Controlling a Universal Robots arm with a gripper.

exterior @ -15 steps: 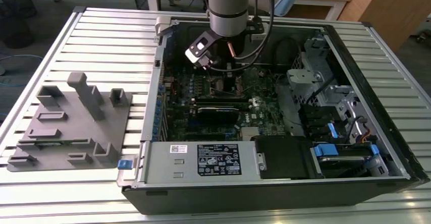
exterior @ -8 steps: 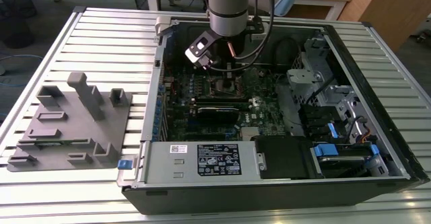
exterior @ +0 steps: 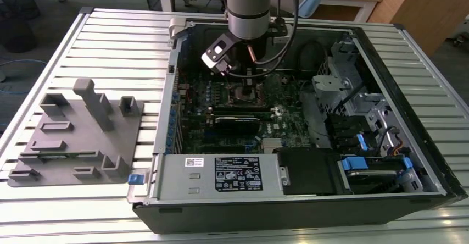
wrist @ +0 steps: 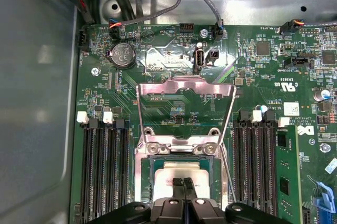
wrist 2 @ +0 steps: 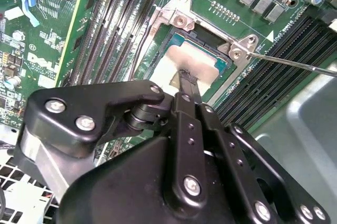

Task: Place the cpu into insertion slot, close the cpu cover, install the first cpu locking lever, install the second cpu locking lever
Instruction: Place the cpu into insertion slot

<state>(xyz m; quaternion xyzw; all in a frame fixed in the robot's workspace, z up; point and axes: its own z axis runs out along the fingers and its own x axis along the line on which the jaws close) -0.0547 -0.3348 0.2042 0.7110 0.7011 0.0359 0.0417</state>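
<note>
The cpu (wrist: 181, 170), a flat silver-grey square, lies in the insertion slot (wrist: 152, 174) on the green board. My gripper (wrist: 183, 183) is shut, with nothing between its fingers, and its black tips rest on the cpu's top (wrist 2: 197, 61). The cpu cover (wrist: 185, 81), a silvery frame with a square cutout, stands hinged open beyond the slot. A thin wire locking lever (wrist 2: 295, 64) sticks out free beside the slot's metal rim (wrist 2: 176, 20). In the exterior view my gripper (exterior: 238, 82) hangs over the slot (exterior: 245, 94) inside the open computer case.
Long black memory slots (wrist: 105, 166) flank the socket on both sides. A black card (exterior: 236, 124), a power supply (exterior: 227, 172) and drive bays with blue clips (exterior: 366, 161) fill the case. A grey fixture block (exterior: 73, 134) lies on the table at the exterior view's left.
</note>
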